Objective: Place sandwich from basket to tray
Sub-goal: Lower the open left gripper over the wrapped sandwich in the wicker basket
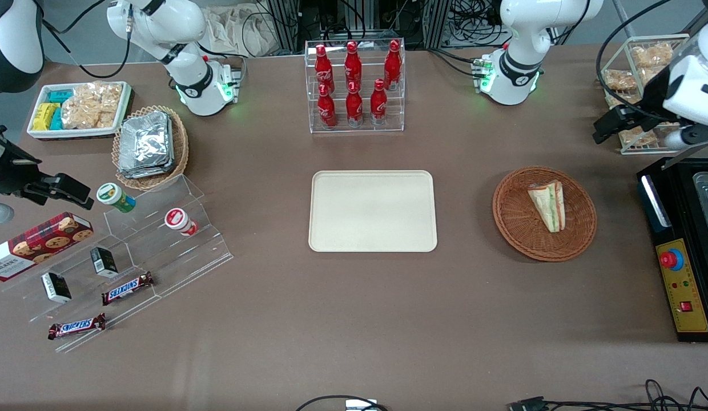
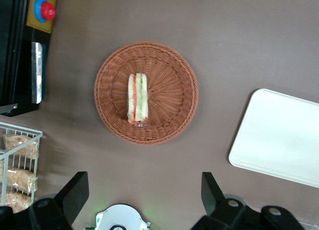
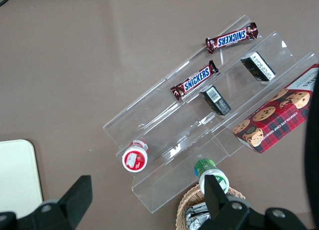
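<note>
The sandwich [image 1: 548, 205] lies in the basket [image 1: 517, 228], the tray [image 1: 372, 240] beside it. The gripper [image 2: 144, 197] hangs above, jaws wide and holding nothing. SNICKERS bars [image 1: 127, 288] and a WALKERS box [image 1: 37, 244] sit toward the parked arm's end.

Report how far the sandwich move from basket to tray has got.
Nothing looks done yet. The sandwich lies in the basket, and the tray holds nothing. The gripper hangs high over the table beside the basket, on the side farther from the front camera, jaws open and empty, touching nothing. Left to do: descend to the sandwich, grasp it, carry it to the tray and release it there.
</note>
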`<state>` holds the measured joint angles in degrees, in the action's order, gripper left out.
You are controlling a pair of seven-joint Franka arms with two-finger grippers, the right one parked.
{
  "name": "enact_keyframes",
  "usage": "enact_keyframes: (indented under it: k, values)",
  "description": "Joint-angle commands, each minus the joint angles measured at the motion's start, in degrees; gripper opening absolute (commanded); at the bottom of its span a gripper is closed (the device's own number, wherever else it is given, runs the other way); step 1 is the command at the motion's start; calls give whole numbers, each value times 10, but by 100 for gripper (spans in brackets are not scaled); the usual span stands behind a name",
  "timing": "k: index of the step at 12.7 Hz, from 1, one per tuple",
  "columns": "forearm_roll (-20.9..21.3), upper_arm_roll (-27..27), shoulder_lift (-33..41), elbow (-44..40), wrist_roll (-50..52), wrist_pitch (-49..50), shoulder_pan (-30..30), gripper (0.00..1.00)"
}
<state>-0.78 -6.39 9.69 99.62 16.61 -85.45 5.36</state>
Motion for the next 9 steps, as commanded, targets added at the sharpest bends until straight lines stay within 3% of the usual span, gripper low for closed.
enact_keyframes:
  k: [1, 6, 9]
  values:
    - [-3, -17, -11, -23, -4, 20, 26, 100]
    - [-1, -13, -32, -15, -1, 10, 29, 100]
    - [-2, -13, 0, 118, 2, -78, 28, 100]
